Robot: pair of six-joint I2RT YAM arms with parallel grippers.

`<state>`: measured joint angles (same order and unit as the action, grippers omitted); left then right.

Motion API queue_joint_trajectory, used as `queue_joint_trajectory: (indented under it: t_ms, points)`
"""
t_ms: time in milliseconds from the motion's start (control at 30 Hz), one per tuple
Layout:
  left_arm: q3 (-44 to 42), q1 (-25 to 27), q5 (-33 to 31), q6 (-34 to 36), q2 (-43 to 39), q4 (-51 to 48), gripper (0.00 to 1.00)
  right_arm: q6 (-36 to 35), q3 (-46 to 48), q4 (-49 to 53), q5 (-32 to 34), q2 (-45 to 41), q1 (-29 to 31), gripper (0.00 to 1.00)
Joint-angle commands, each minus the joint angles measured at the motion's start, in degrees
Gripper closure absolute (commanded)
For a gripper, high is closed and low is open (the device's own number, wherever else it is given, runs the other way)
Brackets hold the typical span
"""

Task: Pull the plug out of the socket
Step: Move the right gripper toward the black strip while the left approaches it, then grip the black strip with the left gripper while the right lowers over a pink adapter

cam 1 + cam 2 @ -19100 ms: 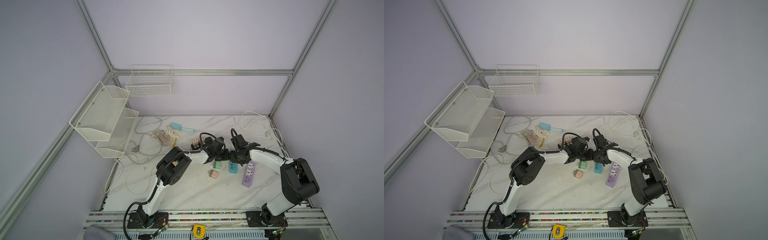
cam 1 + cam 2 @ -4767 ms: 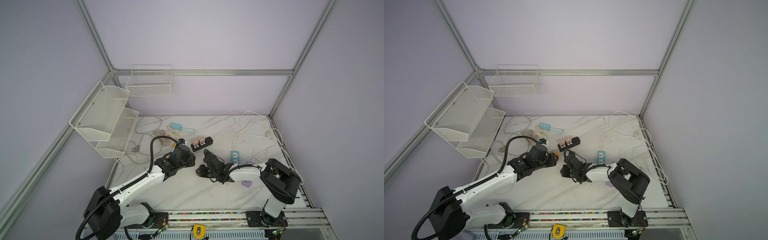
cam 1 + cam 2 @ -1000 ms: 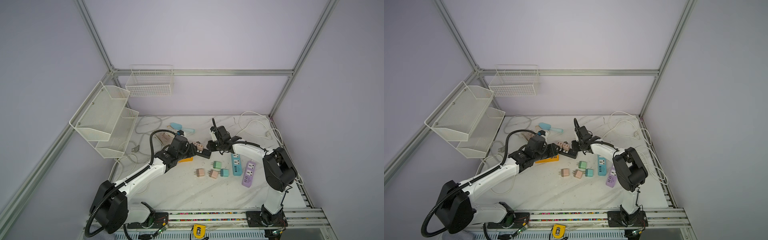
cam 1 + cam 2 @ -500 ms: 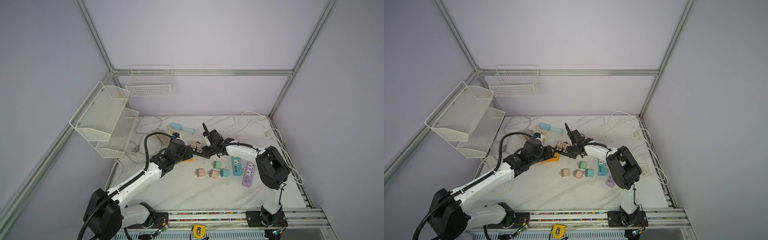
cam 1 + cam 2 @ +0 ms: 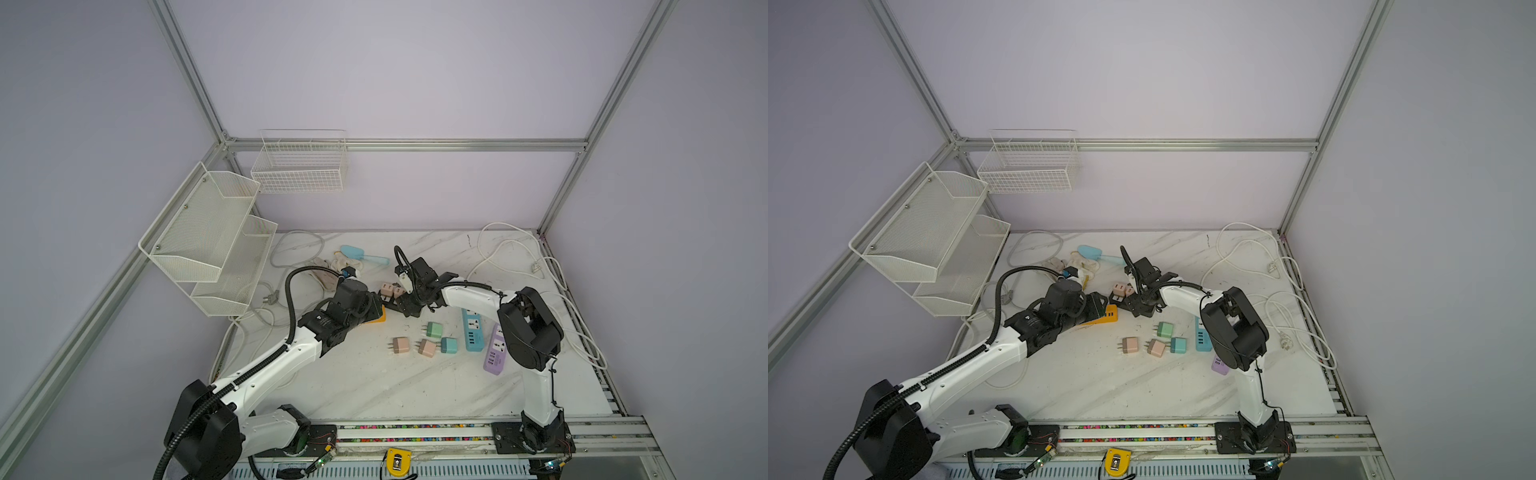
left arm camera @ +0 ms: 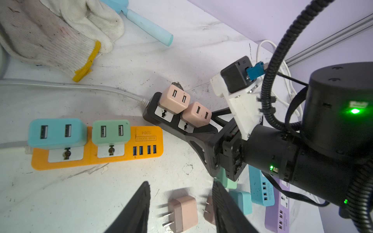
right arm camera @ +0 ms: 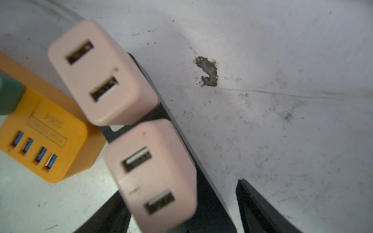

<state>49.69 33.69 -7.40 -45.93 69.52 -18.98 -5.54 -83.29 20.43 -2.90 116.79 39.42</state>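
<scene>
A black socket strip (image 6: 151,113) lies mid-table with two pink plugs (image 6: 174,98) (image 6: 196,114) seated in it; both show in the right wrist view (image 7: 101,72) (image 7: 155,173). My right gripper (image 7: 181,201) is open, and its fingers straddle the strip's end at the nearer pink plug without closing on it; it shows in both top views (image 5: 404,305) (image 5: 1136,305). My left gripper (image 6: 180,183) is open and empty, hovering above the table by the orange socket strip (image 6: 145,141), which carries a blue plug (image 6: 56,131) and a green plug (image 6: 111,131).
Loose pink (image 5: 401,345) (image 5: 428,347), teal (image 5: 449,345) and green (image 5: 434,329) plugs lie in front of the strips. Blue (image 5: 471,332) and purple (image 5: 494,351) strips lie to the right. A glove (image 6: 50,36), white cables (image 5: 552,282) and wire shelves (image 5: 216,237) are around.
My right gripper has opened and moved left onto the end of the black strip. My left gripper has risen, moved left to the orange strip and opened partway.
</scene>
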Motion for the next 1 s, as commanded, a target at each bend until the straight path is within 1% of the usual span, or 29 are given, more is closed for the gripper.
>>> queue_joint_trajectory:
  t_ms: [0, 167, 300, 400, 533, 800, 933, 967]
  points:
    - [-2.23, -0.51, -1.52, -0.48, -1.49, 0.45, 0.50, -3.42, -0.72, 2.19, -1.42, 2.59, 0.39, 0.21]
    - [-2.28, -0.56, -1.74, -0.47, -1.15, 0.50, 0.50, -3.45, -0.58, 2.17, -0.43, 3.74, 0.40, 0.25]
    - [-2.19, -0.56, -1.07, -0.80, -0.48, 0.70, 0.49, -2.38, 0.46, 1.92, 1.49, 3.31, 0.42, 0.31]
    - [-2.34, -0.56, 0.32, -1.43, 0.20, 1.59, 0.49, -0.84, 2.36, 1.81, 3.48, 2.40, 0.40, 0.37]
    - [-2.47, -0.56, 2.80, -2.13, 1.80, 2.96, 0.47, 1.45, 6.01, 1.36, 4.63, 0.50, 0.44, 0.40]
    - [-2.04, -0.56, 8.18, -5.05, 6.93, 7.84, 0.46, 9.17, 13.22, 0.48, 5.31, -3.87, 0.40, 0.47]
    - [-1.79, -0.55, 10.90, -6.20, 9.23, 10.07, 0.46, 14.56, 16.45, 0.47, 6.99, -6.43, 0.40, 0.48]
    - [-1.59, -0.56, 11.72, -6.27, 10.05, 10.77, 0.45, 15.77, 17.53, -0.40, 6.45, -7.18, 0.40, 0.48]
